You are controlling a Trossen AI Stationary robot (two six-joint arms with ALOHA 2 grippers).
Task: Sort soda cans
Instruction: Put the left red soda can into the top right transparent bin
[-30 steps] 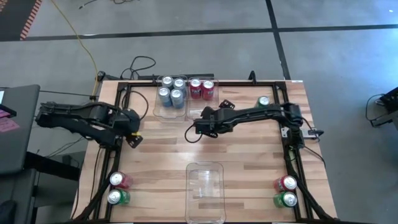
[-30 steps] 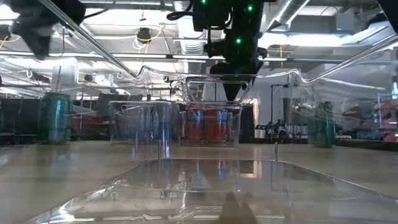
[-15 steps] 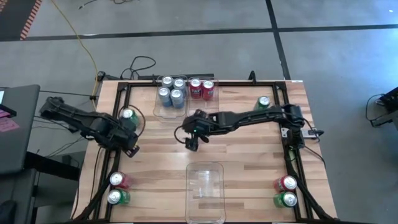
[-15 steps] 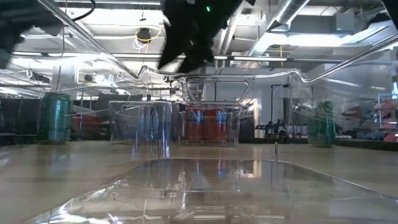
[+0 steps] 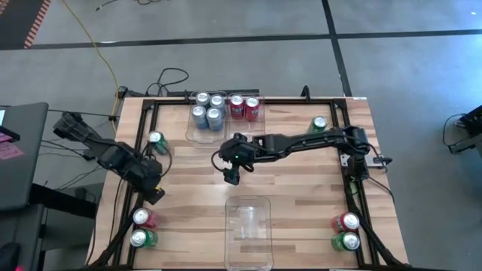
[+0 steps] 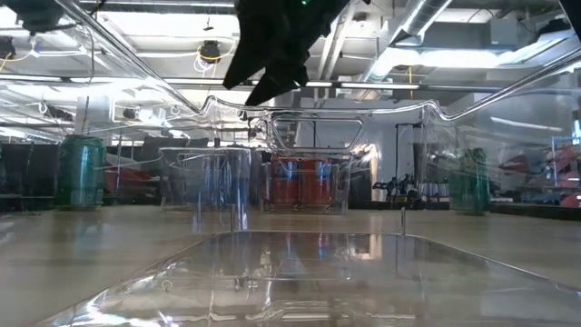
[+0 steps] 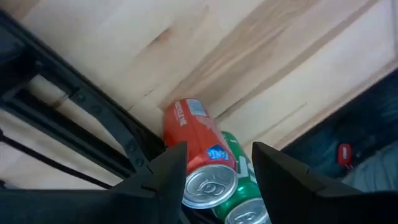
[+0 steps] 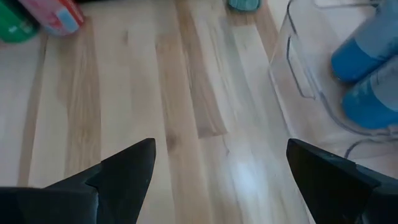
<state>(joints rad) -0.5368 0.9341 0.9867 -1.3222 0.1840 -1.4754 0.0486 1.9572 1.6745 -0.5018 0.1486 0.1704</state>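
My left gripper (image 5: 153, 194) (image 7: 219, 152) hangs open over the table's left side, slanting down toward a red can (image 5: 144, 218) (image 7: 193, 134) and a green can (image 5: 139, 239) (image 7: 239, 186) standing at the near left corner. It touches neither. Another green can (image 5: 156, 138) (image 6: 80, 173) stands alone farther back on the left. My right gripper (image 5: 231, 175) (image 8: 221, 146) (image 6: 259, 86) hangs open and empty above the table's middle. Several silver-blue cans (image 5: 207, 111) and two red cans (image 5: 244, 108) stand in clear bins at the far edge.
An empty clear bin (image 5: 248, 226) sits at the near middle edge. A green can (image 5: 319, 123) stands far right. A red can (image 5: 346, 222) and a green can (image 5: 348, 242) stand at the near right corner. Black frame rails (image 5: 132, 188) run along the table's sides.
My left gripper has swung toward the table's near edge, uncovering the lone green can on the left, and now points at the near left cans. My right gripper has drawn back from the far bins toward the table's middle and tipped from pointing down to a slant.
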